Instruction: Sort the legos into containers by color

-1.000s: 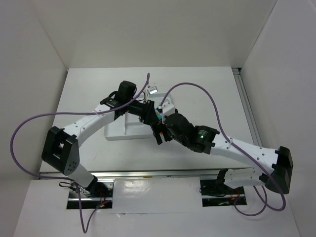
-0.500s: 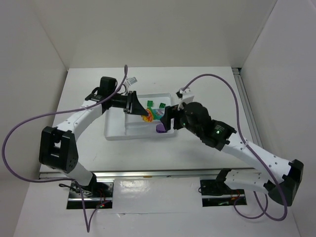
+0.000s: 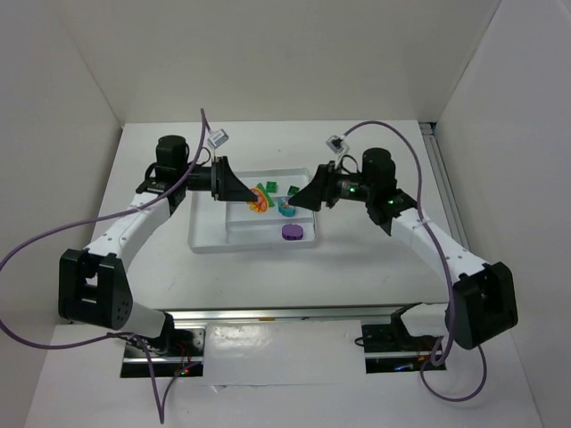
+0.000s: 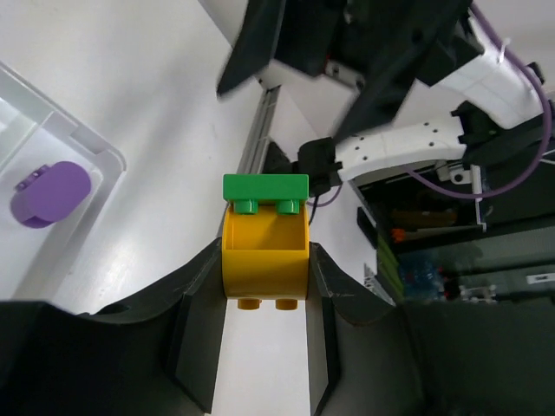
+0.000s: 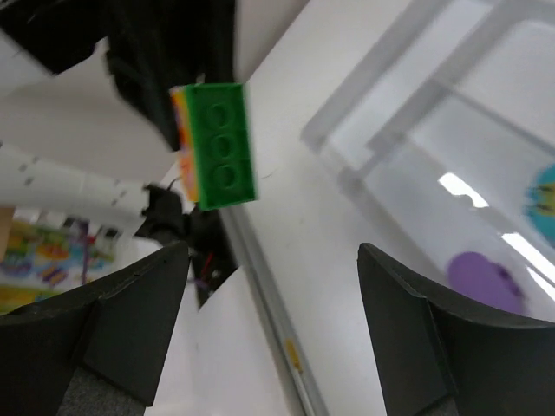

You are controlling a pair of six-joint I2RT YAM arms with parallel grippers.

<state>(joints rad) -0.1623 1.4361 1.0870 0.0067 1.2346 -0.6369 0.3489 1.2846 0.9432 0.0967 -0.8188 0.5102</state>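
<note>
My left gripper (image 3: 239, 190) is shut on the orange-yellow piece with green (image 3: 260, 198) and holds it over the white tray (image 3: 207, 234). In the left wrist view the piece (image 4: 264, 247) sits between my fingers (image 4: 201, 295). My right gripper (image 3: 308, 198) is open and empty, facing the piece from the right; its wrist view shows the piece (image 5: 215, 146) in the air ahead. The purple oval (image 3: 292, 232) and the cyan-and-pink piece (image 3: 285, 210) lie in the tray. Two green cubes lie near the tray's far edge.
The tray's low dividers (image 5: 408, 95) show in the right wrist view, with the purple oval (image 5: 486, 282) and cyan piece (image 5: 545, 195) inside. The tray corner (image 4: 82, 139) and purple oval (image 4: 50, 193) show in the left wrist view. Purple cables arc over both arms.
Both arms have risen above the tray's middle. My left gripper moved left with the orange-yellow piece; my right gripper moved up and back, empty.
</note>
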